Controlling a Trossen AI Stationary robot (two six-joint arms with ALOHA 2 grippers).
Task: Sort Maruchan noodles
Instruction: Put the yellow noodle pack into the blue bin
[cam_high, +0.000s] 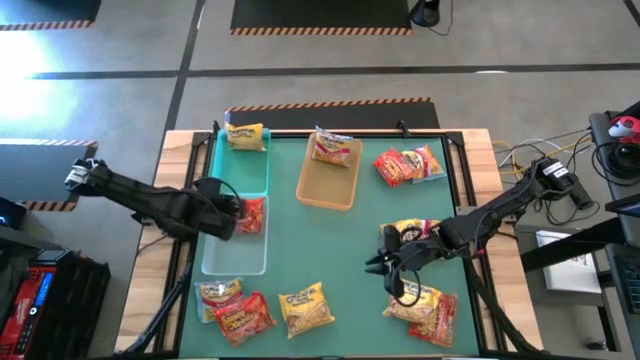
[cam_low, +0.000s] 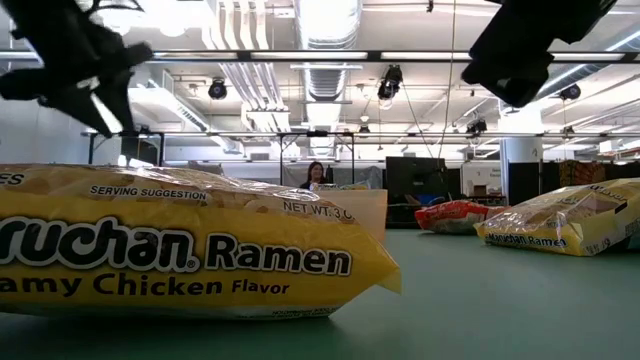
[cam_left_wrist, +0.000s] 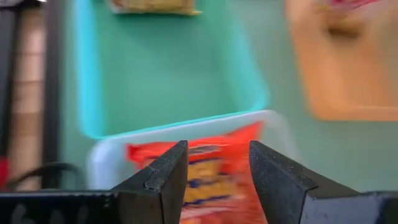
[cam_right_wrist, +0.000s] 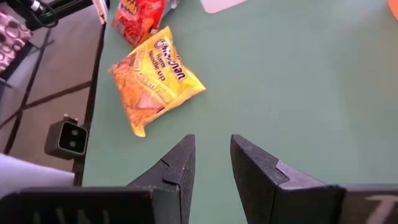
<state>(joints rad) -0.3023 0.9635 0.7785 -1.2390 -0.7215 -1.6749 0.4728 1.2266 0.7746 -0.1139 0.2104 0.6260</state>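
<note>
Cropped yellow packet (cam_low: 170, 250) fills the lower left of the low view — left gripper (cam_left_wrist: 217, 165) and right gripper (cam_right_wrist: 212, 155) both parted, empty.

The table (cam_high: 330, 230) has a green top framed by pale wood strips along its left and right edges. It stands on a grey concrete floor (cam_high: 300, 45) crossed by faint seams, with black mats (cam_high: 320, 15) edged in orange-and-black hazard striping beyond the far edge. Cables (cam_high: 525, 152) trail off the right edge. In the low view, the room behind is an open workshop: white ceiling ducts (cam_low: 325, 25), pipes, hanging black lamps (cam_low: 388, 85), and a person (cam_low: 316, 175) seated far off behind dark monitors (cam_low: 420, 178).
</note>
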